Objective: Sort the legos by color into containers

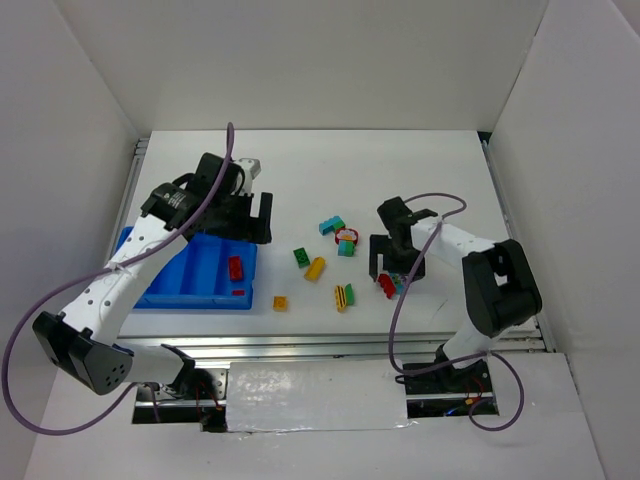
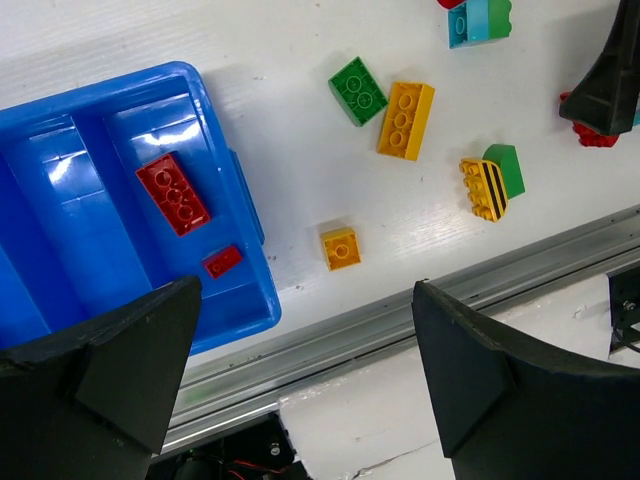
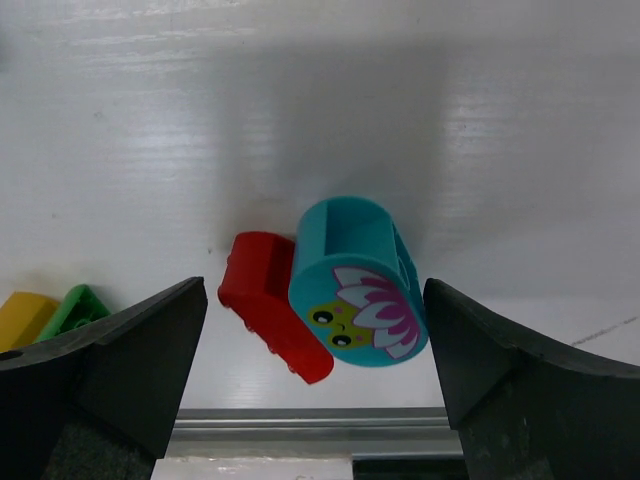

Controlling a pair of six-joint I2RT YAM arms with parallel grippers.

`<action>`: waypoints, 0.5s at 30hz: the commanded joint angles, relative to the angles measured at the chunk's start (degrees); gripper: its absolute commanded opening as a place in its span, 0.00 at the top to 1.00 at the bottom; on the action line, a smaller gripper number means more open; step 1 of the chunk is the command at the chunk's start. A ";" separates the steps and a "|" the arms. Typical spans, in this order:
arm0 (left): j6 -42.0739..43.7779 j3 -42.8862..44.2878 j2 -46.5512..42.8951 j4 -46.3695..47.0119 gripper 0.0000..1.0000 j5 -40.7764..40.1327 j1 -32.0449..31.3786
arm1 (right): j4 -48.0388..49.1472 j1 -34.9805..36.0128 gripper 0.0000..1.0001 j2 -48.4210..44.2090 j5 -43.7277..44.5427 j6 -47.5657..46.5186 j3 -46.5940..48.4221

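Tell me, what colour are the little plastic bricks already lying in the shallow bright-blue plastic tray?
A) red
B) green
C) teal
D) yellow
A: the only pieces showing in the bright-blue plastic tray are a large red brick and a small red brick.

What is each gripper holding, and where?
Nothing. The left gripper is open and empty; the right gripper straddles a red plastic brick and teal round printed piece, unclamped.

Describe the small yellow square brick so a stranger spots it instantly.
Find the blue tray on the left of the top view. Just off its near right corner sits the small yellow square brick, alone. Unlike the longer yellow brick beyond it, it is square.
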 commanded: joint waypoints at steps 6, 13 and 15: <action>-0.55 -0.03 -0.79 1.62 0.01 -1.92 -0.29 | 1.21 0.56 0.39 2.83 -2.82 -0.79 1.36; -9.52 0.94 0.52 2.84 0.01 -5.82 -0.20 | 5.25 2.75 1.00 -6.39 -8.27 2.72 -1.01; -12.51 0.85 1.22 4.34 0.00 -0.31 -0.11 | 6.13 5.56 1.00 -12.17 -10.72 3.43 -1.28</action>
